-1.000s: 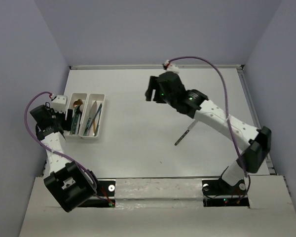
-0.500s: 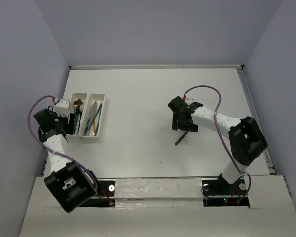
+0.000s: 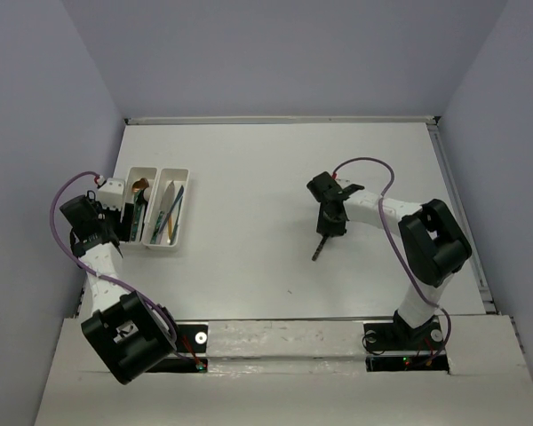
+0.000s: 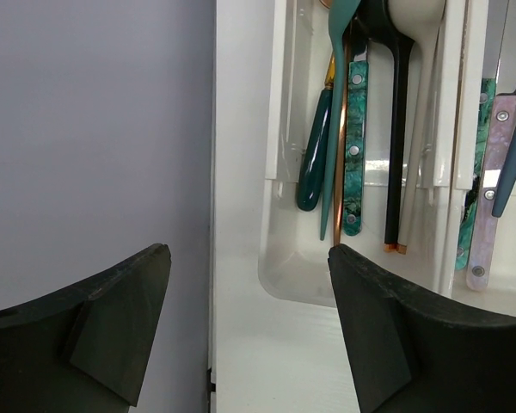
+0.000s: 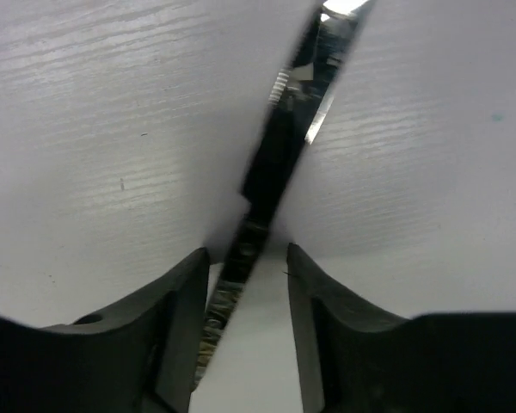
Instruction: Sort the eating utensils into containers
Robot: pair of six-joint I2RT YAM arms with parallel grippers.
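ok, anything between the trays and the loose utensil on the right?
Nothing. The top view shows only bare table between the trays and the utensil.

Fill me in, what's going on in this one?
Two arms are sorting cutlery into a pair of white trays. The right pincer is down at the table, straddling a lone dark knife that lies flat there, with a gap showing beside the blade, so it does not look clamped yet. The left pincer hangs open and empty at the near end of the trays, which already hold several utensils.
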